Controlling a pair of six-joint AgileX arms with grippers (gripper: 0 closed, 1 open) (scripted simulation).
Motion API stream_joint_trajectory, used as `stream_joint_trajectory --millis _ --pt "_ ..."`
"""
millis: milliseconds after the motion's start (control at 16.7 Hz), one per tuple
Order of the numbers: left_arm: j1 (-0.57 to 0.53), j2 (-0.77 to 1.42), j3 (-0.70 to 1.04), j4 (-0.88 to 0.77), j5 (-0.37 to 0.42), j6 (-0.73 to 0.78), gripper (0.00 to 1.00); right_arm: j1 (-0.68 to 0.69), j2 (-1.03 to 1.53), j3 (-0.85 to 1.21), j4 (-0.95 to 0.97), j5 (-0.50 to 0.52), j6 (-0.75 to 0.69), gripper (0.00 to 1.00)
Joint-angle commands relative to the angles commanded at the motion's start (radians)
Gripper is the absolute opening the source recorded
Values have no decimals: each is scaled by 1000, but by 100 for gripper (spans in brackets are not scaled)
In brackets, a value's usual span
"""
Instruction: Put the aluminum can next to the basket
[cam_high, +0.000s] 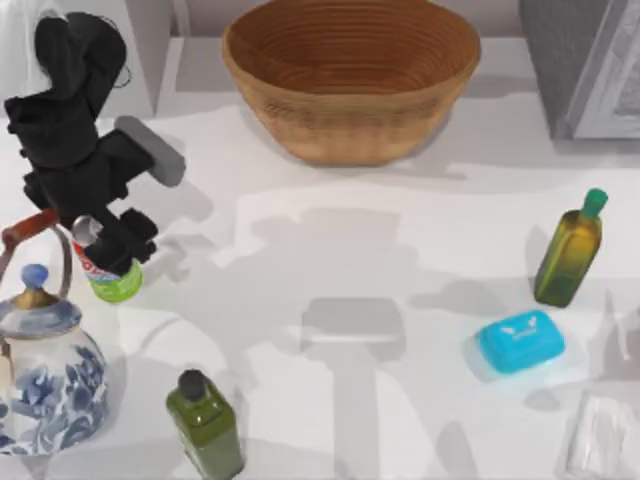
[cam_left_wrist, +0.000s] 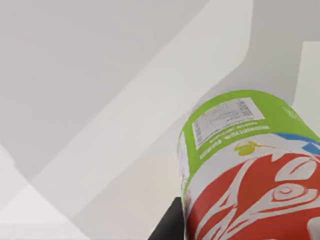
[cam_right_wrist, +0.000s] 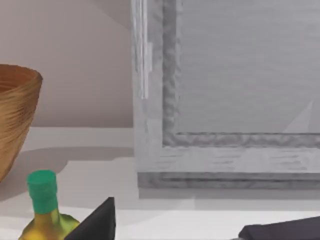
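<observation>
Closest to me, at the table's (cam_high: 330, 400) front left, sits a round blue-and-white flowered teapot (cam_high: 40, 375), glazed like china, and just right of it a squat dark green bottle (cam_high: 205, 425) with a black cap. Off to the front right lies a bright blue soap bar (cam_high: 520, 340) with a white emblem I cannot read, and behind it a taller olive bottle (cam_high: 568, 255) with a green cap stands upright.

Further back on the left, the left gripper (cam_high: 112, 250) is clamped on the can (cam_high: 108, 268), which is upright with its silver top up. Up close in the left wrist view, the can (cam_left_wrist: 250, 170) shows white swirling lettering on red, a lime-green band and a small white printed panel, all too fine to read.

The tabletop is plain, smooth white, crossed by soft shadows.

At the far edge sits the basket (cam_high: 350, 85), a wide bowl of ribbed light-brown wicker, well apart from the can. A pale grey framed panel (cam_right_wrist: 225, 100) stands at the far right. The right gripper's fingers are spread.
</observation>
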Motion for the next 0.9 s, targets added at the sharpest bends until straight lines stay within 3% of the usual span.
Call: stream_joint_trajectory --millis 540,720,900 --pt "-13 2 10 5 2 -12 0 0 0 0 0 0 0 100" --pt "-100 26 66 21 10 -110 0 0 0 0 0 0 0 100" --pt "-245 60 154 25 12 -301 0 0 0 0 0 0 0 100"
